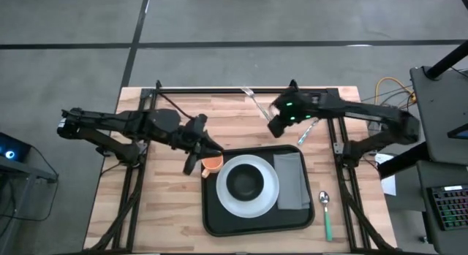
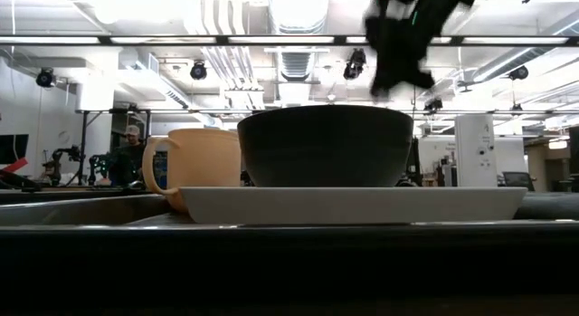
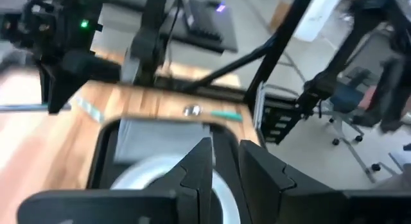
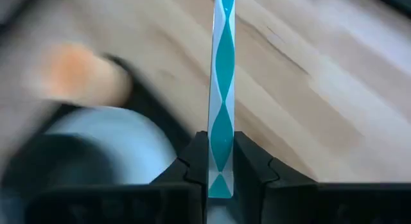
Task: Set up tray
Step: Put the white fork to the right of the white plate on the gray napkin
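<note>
Right gripper (image 4: 220, 176) pinches teal-patterned utensil handle (image 4: 223, 102) at tray's (image 1: 212, 218) 1 o'clock; keep it level, lay beside grey cloth (image 1: 291, 180). Left gripper (image 1: 196, 149) near orange cup (image 1: 211, 164), nearly closed, empty.

You're in a robotics lab: exposed ducts (image 2: 226, 62) and strip lights (image 2: 181, 40) overhead, equipment racks (image 2: 475, 148), another robot arm (image 2: 63, 158), a keyboard (image 1: 447, 204) beside the wooden counter (image 1: 168, 112).

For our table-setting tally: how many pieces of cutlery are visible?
3: a teal-handled piece on the table behind the tray, a fork in the right gripper, a spoon beside the tray.
</note>
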